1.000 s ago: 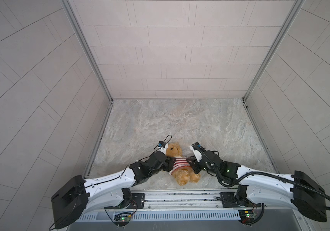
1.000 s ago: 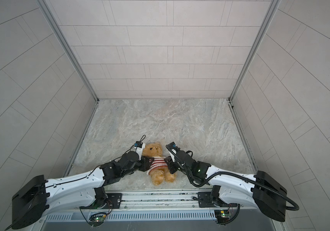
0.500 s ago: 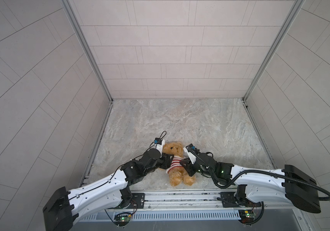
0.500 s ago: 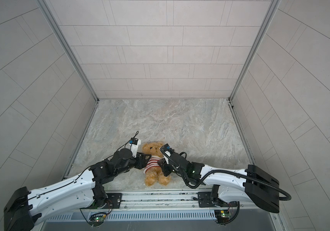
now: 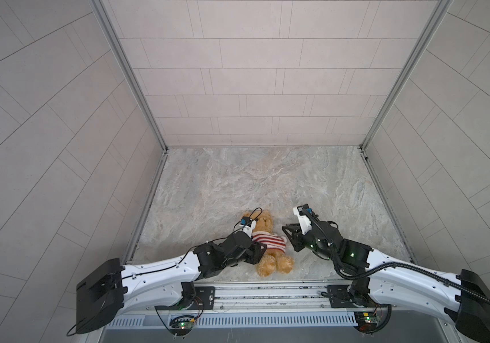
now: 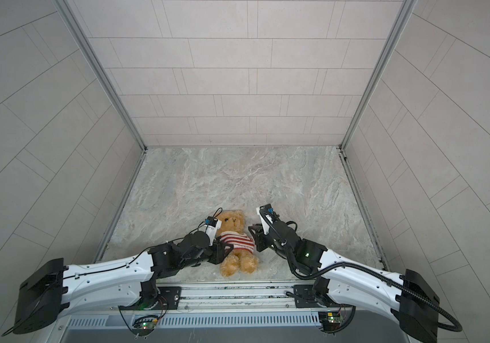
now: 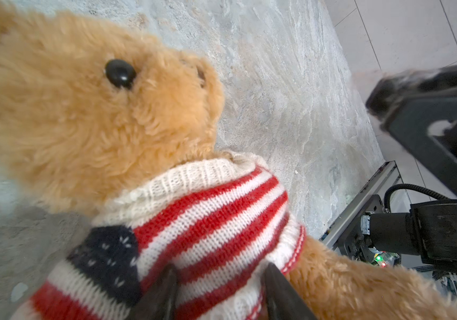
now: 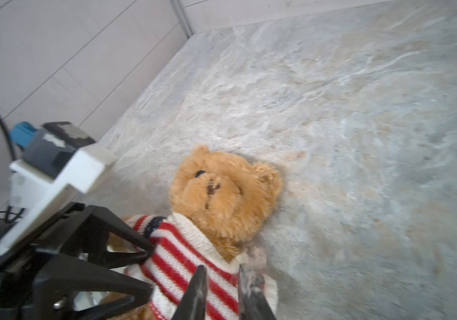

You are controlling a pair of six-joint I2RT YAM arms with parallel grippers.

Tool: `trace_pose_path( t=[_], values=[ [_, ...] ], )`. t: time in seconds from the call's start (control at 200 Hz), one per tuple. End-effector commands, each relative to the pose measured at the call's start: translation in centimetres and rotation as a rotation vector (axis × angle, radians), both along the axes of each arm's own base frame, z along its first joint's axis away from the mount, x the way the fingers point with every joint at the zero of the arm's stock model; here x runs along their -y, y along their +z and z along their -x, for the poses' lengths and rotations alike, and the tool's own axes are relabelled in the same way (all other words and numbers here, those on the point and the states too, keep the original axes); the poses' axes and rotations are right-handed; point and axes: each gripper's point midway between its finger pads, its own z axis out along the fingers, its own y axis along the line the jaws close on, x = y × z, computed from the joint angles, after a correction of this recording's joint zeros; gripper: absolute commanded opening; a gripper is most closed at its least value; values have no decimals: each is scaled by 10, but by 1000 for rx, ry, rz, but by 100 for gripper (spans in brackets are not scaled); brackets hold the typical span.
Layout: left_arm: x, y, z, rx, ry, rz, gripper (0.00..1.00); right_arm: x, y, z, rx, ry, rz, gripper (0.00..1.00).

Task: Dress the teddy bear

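My left gripper (image 7: pixel 220 267) stands spread astride the sweater (image 7: pixel 208 210); right gripper (image 8: pixel 221 267) narrowly parted, empty; risk: on withdrawal a finger snags knit, dragging the bear (image 7: pixel 83 97) askew.

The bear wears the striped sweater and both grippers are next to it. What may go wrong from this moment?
1. The teddy bear lies near the front edge of the table, feet almost at the rail; a pull toward the arm bases might drag it off.
2. The left gripper straddles the sweater; closing there may pinch only knit and ride it up.
3. The right gripper sits close on the other side; both grippers could bump over it.
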Motion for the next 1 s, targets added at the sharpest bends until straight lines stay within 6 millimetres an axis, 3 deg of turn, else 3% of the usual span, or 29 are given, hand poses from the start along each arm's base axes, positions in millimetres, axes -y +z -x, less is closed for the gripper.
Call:
trace_pose_path(
  t=[0.0, 0.135, 0.29, 0.491, 0.601, 0.651, 0.756, 0.841, 0.911, 0.996],
  values=[
    [-13, -12, -4, 11, 28, -32, 55, 16, -32, 3, -47, -16, 109, 24],
    [-29, -15, -14, 11, 51, -20, 55, -4, -46, 9, -102, 60, 125, 23],
    [-45, -17, -26, 8, 67, -30, 55, -31, -44, 16, -109, 119, 100, 23],
    [-53, -17, -34, 15, 76, -47, 55, -67, -44, 27, -132, 192, 53, 23],
    [-52, -5, -35, 33, 70, -29, 56, -81, -38, 30, -125, 220, 28, 23],
    [-51, 3, -34, 44, 68, -14, 59, -86, -35, 32, -122, 236, 20, 23],
    [-50, 23, -34, 75, 75, 45, 77, -99, -31, 36, -123, 264, -10, 23],
    [-49, 32, -32, 77, 79, 81, 81, -108, -29, 41, -127, 286, -32, 22],
    [-50, 28, -31, 54, 84, 78, 79, -114, -28, 45, -129, 301, -39, 22],
    [-55, 8, -28, 10, 108, 44, 73, -117, -25, 47, -132, 311, -59, 22]
  ],
)
